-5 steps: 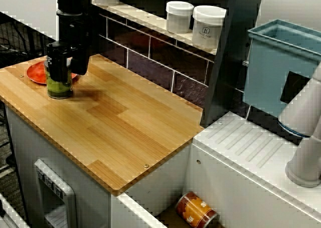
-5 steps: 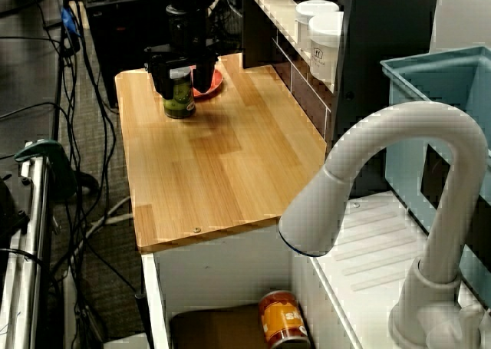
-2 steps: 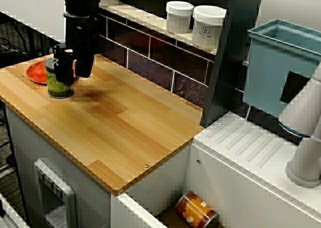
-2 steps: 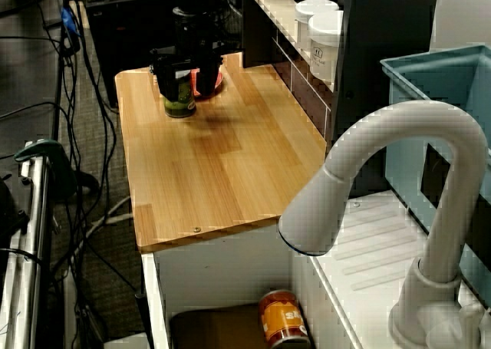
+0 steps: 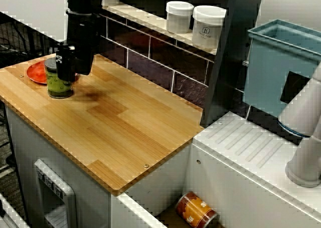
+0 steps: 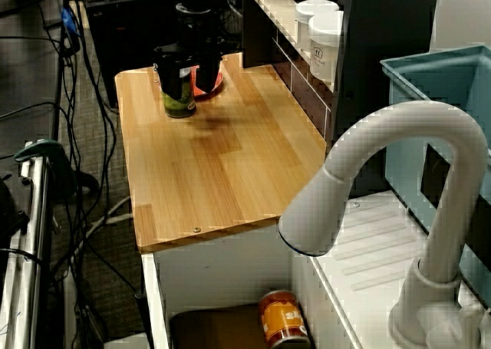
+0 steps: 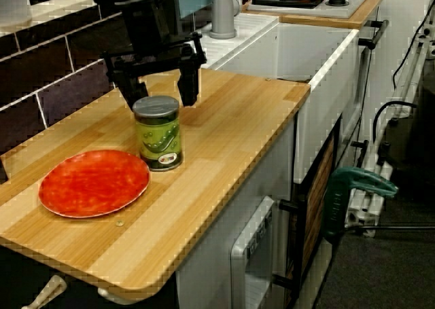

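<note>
Wooden counter [image 7: 231,125]; entries run left to right, first in the view from the plate end.

- Plate [image 7: 94,183]: red, flat, at the left end. It lies just beside the jar and does not touch it.
- Jar [image 7: 158,132]: upright on the counter, between the plate and the gripper. It has a grey lid and a green label with a pickle picture; the lettering is too small to read.
- Gripper [image 7: 163,95]: black, close behind the jar at lid height. Its jaws are spread wider than the jar, with one finger [image 7: 189,85] out to the right, and they clasp nothing. Whether it touches the jar cannot be told.
- Sink [image 7: 316,71]: white, past the counter's right edge.
- Clamp [image 7: 357,187]: green, low on the right.

View from the sink side, left to right.

- Tubs [image 5: 179,16]: three, white, on the wall shelf. The right one bears a round mark that is not legible.
- Can [image 5: 196,210]: on its side down in the basin, with an orange-red label whose text is unreadable.
- Bin [image 5: 271,72]: blue, beyond the shelf post.
- Faucet [image 5: 306,138]: white, at the far right.
</note>
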`<state>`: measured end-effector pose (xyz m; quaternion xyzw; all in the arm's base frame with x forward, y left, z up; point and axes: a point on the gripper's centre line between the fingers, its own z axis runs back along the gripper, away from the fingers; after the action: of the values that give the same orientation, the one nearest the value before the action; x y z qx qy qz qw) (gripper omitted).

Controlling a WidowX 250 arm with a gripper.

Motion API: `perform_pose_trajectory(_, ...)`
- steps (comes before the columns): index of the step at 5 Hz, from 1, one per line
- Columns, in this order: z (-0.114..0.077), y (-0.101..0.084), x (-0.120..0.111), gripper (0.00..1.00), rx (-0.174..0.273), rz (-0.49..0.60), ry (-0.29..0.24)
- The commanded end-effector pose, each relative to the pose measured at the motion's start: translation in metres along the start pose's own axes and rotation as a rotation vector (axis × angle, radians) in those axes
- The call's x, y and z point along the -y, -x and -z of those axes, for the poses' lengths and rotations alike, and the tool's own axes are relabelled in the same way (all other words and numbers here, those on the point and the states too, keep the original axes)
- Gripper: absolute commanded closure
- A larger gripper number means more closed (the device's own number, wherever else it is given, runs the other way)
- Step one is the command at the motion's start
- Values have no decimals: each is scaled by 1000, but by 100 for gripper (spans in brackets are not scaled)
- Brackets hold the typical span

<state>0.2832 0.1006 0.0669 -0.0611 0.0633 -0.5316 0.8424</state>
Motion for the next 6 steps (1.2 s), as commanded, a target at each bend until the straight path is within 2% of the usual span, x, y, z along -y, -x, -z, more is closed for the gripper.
perform_pose_trajectory(1,-20,13,1,0,-4,-4,-70)
perform_pose_trajectory(2,-20,13,1,0,-4,-4,-70)
perform_pose_trajectory(4,-46,15,0,0,59,-80,47)
perform_pose_trajectory(5,-57,26,0,0,85,-135,77)
perform_pose_trajectory(6,-51,47,1,0,105,-308,79)
